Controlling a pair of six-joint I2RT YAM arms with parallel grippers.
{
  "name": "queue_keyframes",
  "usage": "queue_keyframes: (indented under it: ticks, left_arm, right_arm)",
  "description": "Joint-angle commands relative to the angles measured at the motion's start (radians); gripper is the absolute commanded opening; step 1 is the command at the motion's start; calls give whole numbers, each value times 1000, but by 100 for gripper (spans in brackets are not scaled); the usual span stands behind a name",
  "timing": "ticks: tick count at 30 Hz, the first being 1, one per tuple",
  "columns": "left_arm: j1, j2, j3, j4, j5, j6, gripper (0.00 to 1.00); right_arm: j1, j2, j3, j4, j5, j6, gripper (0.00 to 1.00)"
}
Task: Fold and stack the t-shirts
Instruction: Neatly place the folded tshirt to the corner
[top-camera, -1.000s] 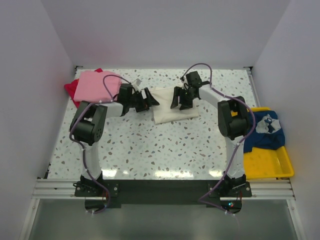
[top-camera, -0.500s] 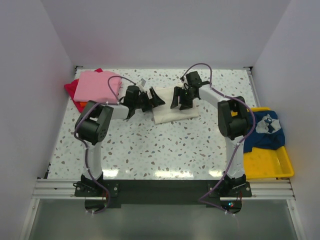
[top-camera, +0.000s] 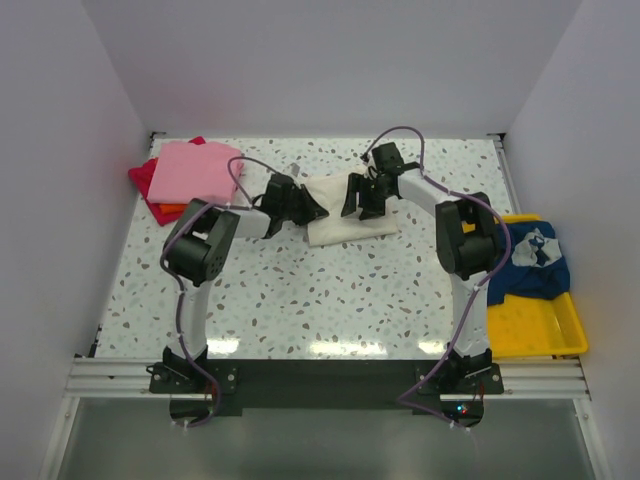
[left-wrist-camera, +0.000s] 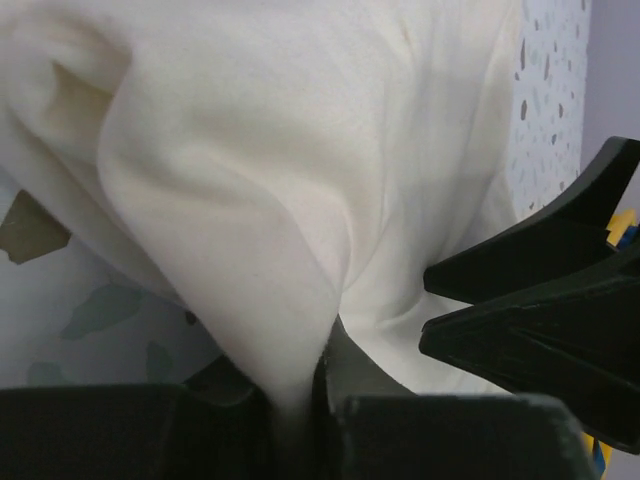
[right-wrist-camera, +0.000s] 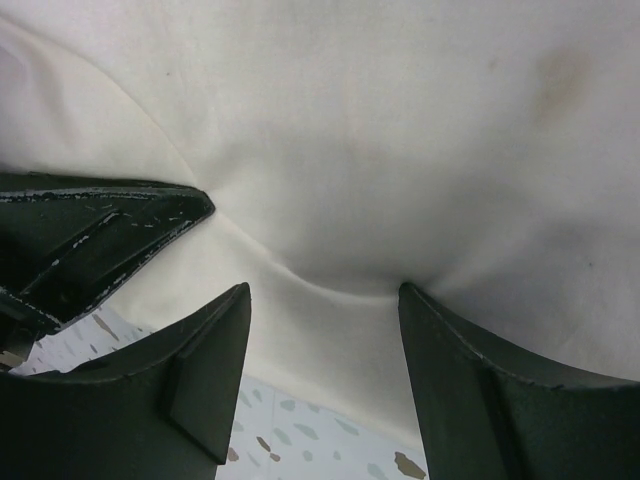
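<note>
left gripper (top-camera: 308, 207): pinching the left edge of the cream t-shirt (top-camera: 345, 225). The left wrist view shows a fold of cream cloth pulled down into the narrow gap between its two fingers (left-wrist-camera: 130, 430).
left gripper vs 1.0 s ago: shifted right. It already had one fingertip over the shirt's left edge then and still overlaps that edge.
left arm (top-camera: 205, 245): the elbow has swung right with the gripper. The base is in the same place.
right gripper (top-camera: 360, 208): fingers spread apart, tips down on the cream cloth. The right wrist view shows a small pucker of cloth between the two fingers (right-wrist-camera: 470, 380).
right gripper vs earlier: same spot and same spread in all three top views.
right arm (top-camera: 465, 240): pose unchanged.
gripper spacing: closer than 1.0 s ago. Each wrist view now shows the other gripper's black fingers just beside its own.
cream t-shirt: a folded rectangle on the table (top-camera: 300, 300), far centre, between the two grippers. Same place as before. The left side is bunched at the pinch.
pink t-shirt (top-camera: 190, 170): flat at the far left on top of the pile, not moved.
red t-shirt (top-camera: 140, 178): under the pink one, sticking out on the left, not moved.
orange t-shirt (top-camera: 165, 212): a sliver shows at the near edge of the pile, not moved.
navy t-shirt (top-camera: 530, 262): crumpled, white print showing, on the far end of the yellow tray (top-camera: 530, 330) at the right. Not moved.
</note>
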Motion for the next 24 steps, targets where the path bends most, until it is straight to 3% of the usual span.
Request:
queue_keyframes:
  ticks: [1, 2, 6, 16, 19, 24]
  left_arm:
    - [-14, 40, 54, -206, -95, 34, 4]
    - [-14, 41, 73, -237, -117, 47, 0]
    - [3, 30, 172, -390, -174, 184, 0]
    - [96, 119, 658, -1109, -295, 686, 0]
    - [103, 144, 726, -1218, -405, 774, 0]
    - [103, 104, 728, -1260, -597, 855, 0]
  right_arm:
    - [-2, 5, -26, 2, 29, 1, 65]
    - [-2, 3, -27, -1, 28, -1, 65]
    - [-2, -32, -26, -25, 29, -16, 65]
    - [-6, -118, -21, -110, 45, -67, 66]
    - [-6, -136, -32, -114, 29, -64, 66]
    - [-6, -150, -49, -113, 13, -56, 66]
